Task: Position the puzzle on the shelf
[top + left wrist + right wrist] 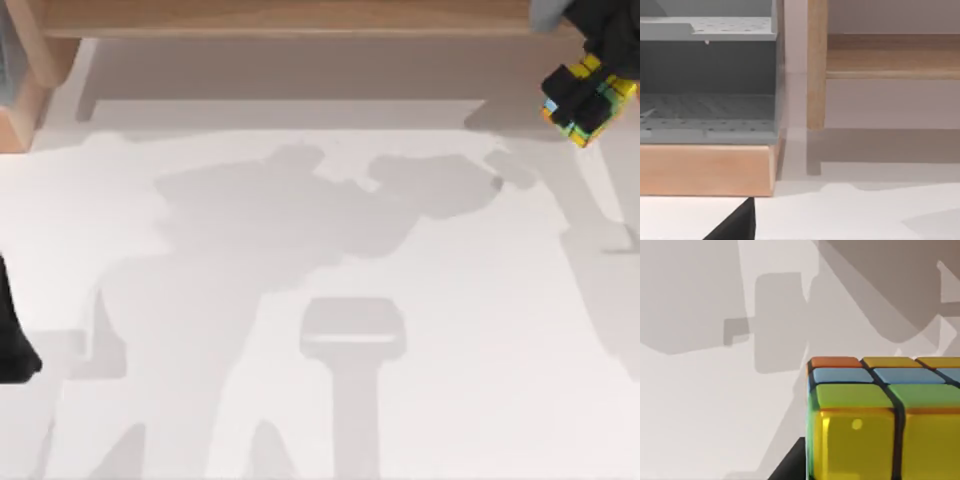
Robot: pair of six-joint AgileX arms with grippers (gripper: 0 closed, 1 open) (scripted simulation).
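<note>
The puzzle (612,98), a small cube of yellow, green, blue and orange squares, hangs above the table at the far right, just in front of the shelf. My right gripper (577,97) is shut on it, its black fingers clasped across the cube. In the right wrist view the puzzle (875,415) looms close over the white table. The shelf (300,18) is a long light-brown board along the back edge with a pale side support (30,85) at the left. The left wrist view shows the shelf board (890,57) and its upright post (816,65). My left arm (14,340) is parked at the left edge.
A grey perforated rack (705,112) on a wooden base (705,170) stands left of the shelf post. The white table (320,300) carries only the arms' shadows.
</note>
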